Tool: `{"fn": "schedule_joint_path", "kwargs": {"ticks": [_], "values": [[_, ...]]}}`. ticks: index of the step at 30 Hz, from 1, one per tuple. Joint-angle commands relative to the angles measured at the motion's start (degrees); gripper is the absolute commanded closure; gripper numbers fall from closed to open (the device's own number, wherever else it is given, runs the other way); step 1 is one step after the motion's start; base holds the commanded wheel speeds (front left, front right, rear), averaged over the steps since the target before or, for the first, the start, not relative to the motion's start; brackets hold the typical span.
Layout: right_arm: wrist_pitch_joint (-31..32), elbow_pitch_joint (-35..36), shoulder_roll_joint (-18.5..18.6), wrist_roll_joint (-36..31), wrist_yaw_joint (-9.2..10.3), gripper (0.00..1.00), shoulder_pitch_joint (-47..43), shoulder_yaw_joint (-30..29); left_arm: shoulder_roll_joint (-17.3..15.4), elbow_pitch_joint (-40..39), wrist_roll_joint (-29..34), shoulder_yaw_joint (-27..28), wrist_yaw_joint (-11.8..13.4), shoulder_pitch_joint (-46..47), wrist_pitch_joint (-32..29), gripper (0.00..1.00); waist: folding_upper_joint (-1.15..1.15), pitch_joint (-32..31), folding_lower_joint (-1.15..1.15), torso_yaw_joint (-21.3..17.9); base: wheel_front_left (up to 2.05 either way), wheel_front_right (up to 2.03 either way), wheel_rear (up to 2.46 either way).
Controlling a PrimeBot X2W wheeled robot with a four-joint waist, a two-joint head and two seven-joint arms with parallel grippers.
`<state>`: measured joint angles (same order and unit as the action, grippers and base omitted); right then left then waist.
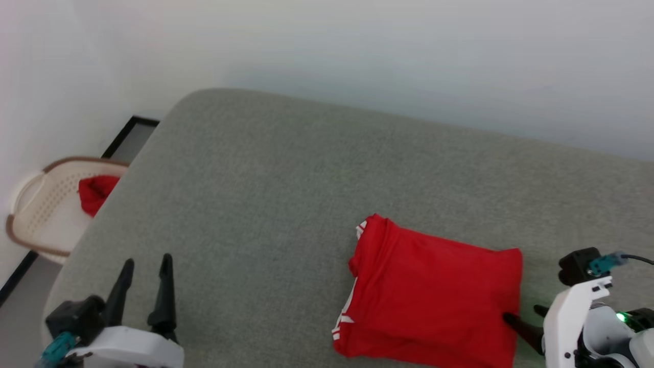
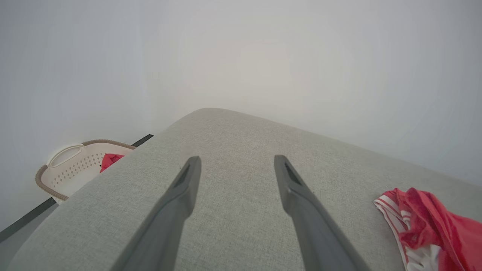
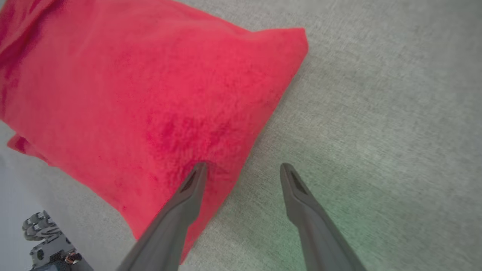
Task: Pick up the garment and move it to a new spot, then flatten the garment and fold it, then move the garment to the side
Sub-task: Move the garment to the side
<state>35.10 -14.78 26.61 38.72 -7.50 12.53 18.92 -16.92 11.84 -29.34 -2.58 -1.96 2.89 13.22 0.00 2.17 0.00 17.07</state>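
Note:
The garment (image 1: 434, 291) lies folded into a rough red rectangle on the grey padded surface (image 1: 281, 179), with white stripe trim showing along its left edge. My right gripper (image 1: 521, 313) is open at the garment's right edge. In the right wrist view the right gripper (image 3: 244, 165) straddles that edge, one finger over the red garment (image 3: 150, 94) and the other over bare grey fabric. My left gripper (image 1: 147, 261) stands open and empty at the lower left, far from the garment. In the left wrist view the left gripper (image 2: 237, 160) points across the surface, with the garment (image 2: 433, 226) off to the right.
A cream laundry basket (image 1: 41, 204) sits on the floor past the surface's left edge, holding a small plain red cloth (image 1: 94, 191). The left wrist view shows the basket (image 2: 64, 165) too. A pale wall runs behind the surface.

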Motion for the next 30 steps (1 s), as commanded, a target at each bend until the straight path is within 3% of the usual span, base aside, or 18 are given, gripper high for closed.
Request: {"fn": "schedule_joint_path", "kwargs": {"ticks": [1,9,10,11,22,30], "values": [[0.96,0.22,-0.54,-0.42,0.02,0.0,0.86,-0.58,0.25,0.27,-0.46,-0.16,-0.16,0.81,0.41,0.0,0.0,2.0,0.0,1.64,0.0,0.0,0.0],[7.98,-0.83,-4.0,-1.44,0.02,0.0,1.85,-2.29,1.33,2.83,-0.62,-0.39,-1.08,2.88,1.19,0.0,0.0,3.89,0.0,2.93,0.0,0.0,0.0],[8.63,-1.14,-4.3,-1.53,0.02,0.9,1.79,-2.16,1.45,3.1,-0.69,-0.34,-1.17,3.07,1.28,0.0,0.0,3.99,0.0,3.03,0.0,0.0,0.0],[9.11,-1.06,-4.35,-1.75,0.02,1.0,1.87,-1.63,1.59,3.3,-0.8,-0.28,-1.24,3.3,1.33,0.0,0.0,4.08,0.0,3.11,0.0,0.0,0.0],[8.22,-0.08,-3.22,-2.97,0.02,1.0,5.26,-2.52,1.84,4.95,-0.59,0.47,-1.8,3.95,1.82,0.0,0.0,3.79,0.0,2.56,0.0,0.0,0.0],[8.54,2.65,-0.53,-3.39,0.02,1.0,7.2,-1.02,1.37,4.0,0.69,0.46,-1.89,3.44,1.88,0.0,0.0,2.72,0.0,-0.07,0.0,0.0,0.0]]}}
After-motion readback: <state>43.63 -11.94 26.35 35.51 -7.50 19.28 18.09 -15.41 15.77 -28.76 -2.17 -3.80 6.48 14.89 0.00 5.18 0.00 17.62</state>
